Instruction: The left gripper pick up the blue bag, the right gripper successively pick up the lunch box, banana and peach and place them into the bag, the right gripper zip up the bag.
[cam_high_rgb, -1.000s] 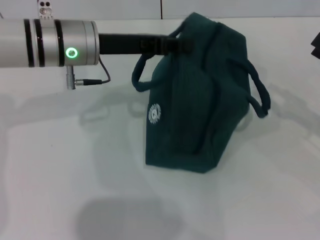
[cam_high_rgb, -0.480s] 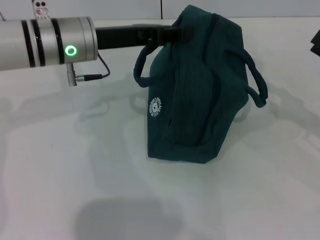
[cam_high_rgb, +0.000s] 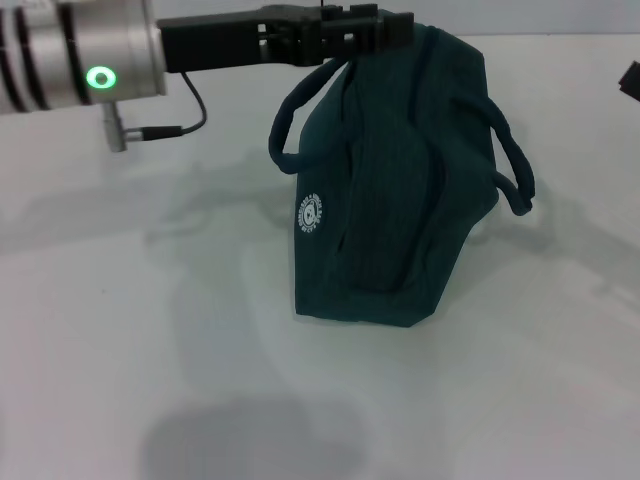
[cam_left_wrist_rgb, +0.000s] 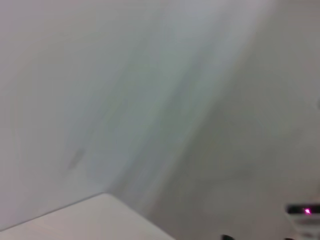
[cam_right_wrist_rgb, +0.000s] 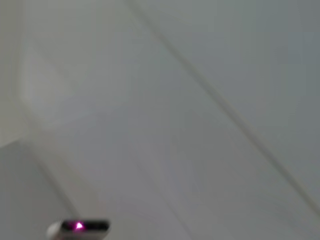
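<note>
Blue bag (cam_high_rgb: 395, 190) upright, left hand (cam_high_rgb: 385, 25) at top.

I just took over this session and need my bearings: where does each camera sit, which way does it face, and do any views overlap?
Head view: on the robot's head, looking forward and down at the white table; it shows the dark teal fabric lunch bag, the left gripper at the bag's top, and a sliver of the right arm at the right edge.
Left wrist view: on the left wrist, facing pale blank surfaces; no fingers show.
Right wrist view: on the right wrist, likewise.
Shared: both wrist views show a small pink light; neither shows the bag.
</note>
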